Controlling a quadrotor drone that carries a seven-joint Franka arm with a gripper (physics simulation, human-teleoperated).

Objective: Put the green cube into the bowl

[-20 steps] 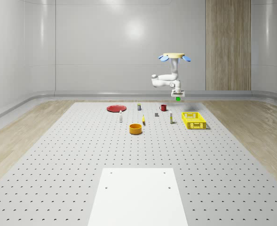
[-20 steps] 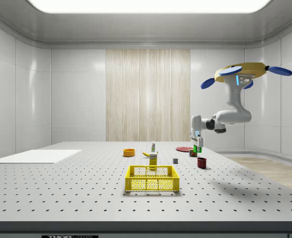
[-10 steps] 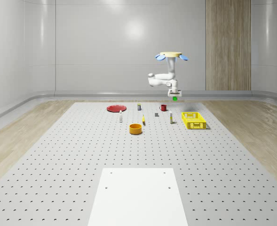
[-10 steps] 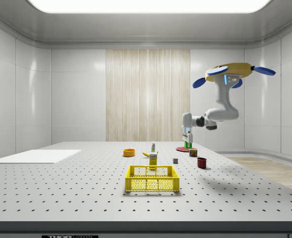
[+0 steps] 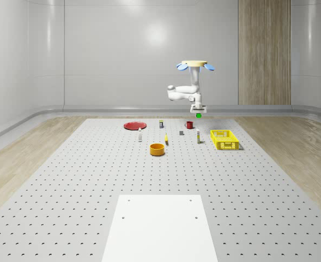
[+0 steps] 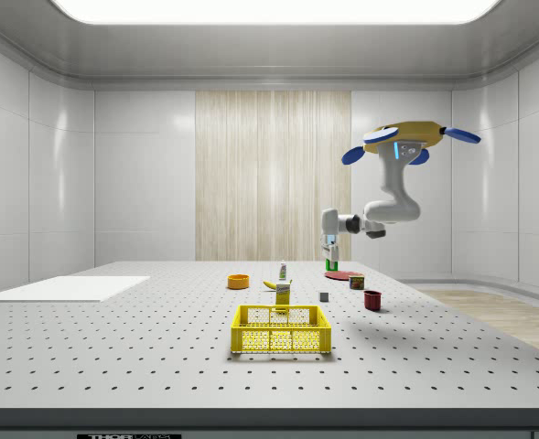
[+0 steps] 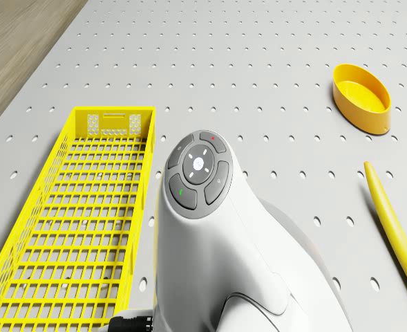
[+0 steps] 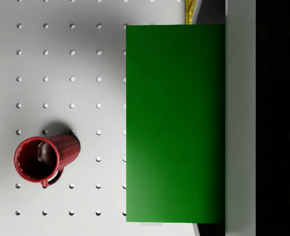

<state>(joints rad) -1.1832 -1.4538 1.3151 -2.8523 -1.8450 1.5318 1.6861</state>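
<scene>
White walls close in a grey perforated table (image 5: 84, 180), with a white plate (image 5: 160, 226) set into its near edge in the whole-scene view. On the table stand one orange bowl (image 5: 157, 149), one yellow basket (image 5: 224, 139), one red plate (image 5: 134, 125), one red mug (image 5: 189, 125), one banana (image 5: 166, 140) and a few small bottles and boxes too small to name. The bowl sits near the table's middle; the basket lies toward the whole-scene view's right edge of the table, and the red plate and mug are nearer the far edge.

The drone (image 5: 192, 65) hovers high over the far part of the table, above the mug, with its arm folded downward. The gripper (image 5: 198, 112) hangs below it, closed on the green cube (image 5: 198, 115), which is in the air well clear of the surface and well apart from the bowl. In the wrist view the cube (image 8: 175, 123) lies flat against one finger (image 8: 240, 118), with the mug (image 8: 44, 158) on the table below.
</scene>
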